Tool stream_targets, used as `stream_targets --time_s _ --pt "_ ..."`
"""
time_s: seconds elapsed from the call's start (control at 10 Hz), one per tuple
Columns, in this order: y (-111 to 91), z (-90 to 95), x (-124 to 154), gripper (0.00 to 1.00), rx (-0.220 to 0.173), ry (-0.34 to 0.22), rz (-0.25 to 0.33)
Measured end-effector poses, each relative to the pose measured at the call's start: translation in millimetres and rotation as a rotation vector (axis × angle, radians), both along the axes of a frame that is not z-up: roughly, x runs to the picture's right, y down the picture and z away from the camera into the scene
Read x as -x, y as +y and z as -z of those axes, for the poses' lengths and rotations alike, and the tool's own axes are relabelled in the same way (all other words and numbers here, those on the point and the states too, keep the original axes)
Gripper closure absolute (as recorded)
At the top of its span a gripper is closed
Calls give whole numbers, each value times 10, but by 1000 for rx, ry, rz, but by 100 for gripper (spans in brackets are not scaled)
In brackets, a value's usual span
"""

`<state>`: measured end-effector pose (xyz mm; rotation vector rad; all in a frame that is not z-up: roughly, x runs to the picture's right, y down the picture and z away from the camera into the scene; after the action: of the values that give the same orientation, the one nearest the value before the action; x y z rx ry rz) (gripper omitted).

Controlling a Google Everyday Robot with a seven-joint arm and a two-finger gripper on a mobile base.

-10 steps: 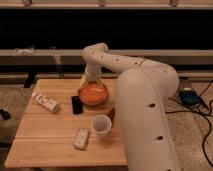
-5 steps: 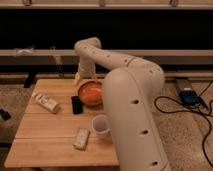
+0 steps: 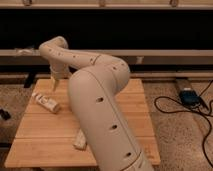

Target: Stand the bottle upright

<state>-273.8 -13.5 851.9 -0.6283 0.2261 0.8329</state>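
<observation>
A wooden worktop (image 3: pixel 44 131) is seen from above and in front, with a thick cream robot arm (image 3: pixel 102 107) filling the middle of the view. The arm rises from 5 o'clock, bends at 11 o'clock and drops down to the gripper (image 3: pixel 53 84), which hangs over the worktop's far left edge, at about 10 o'clock. The gripper is spread wide, and nothing is seen held in it. The bottle (image 3: pixel 46 103) is lying on its side at 9 o'clock on the worktop, slanted, just below the gripper and apart from it. A beige packet (image 3: pixel 80 141) is partly hidden by the arm at 7 o'clock. Black cables (image 3: pixel 167 106) are spread on the floor at 3 o'clock.
</observation>
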Motion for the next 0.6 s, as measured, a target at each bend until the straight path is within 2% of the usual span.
stream_targets --time_s 0.1,0.3,0.6 --pt "33 -9 189 20 -15 -13 34" --pt "143 -50 579 20 -18 -33 125" --pt "214 -145 880 20 -10 -52 213"
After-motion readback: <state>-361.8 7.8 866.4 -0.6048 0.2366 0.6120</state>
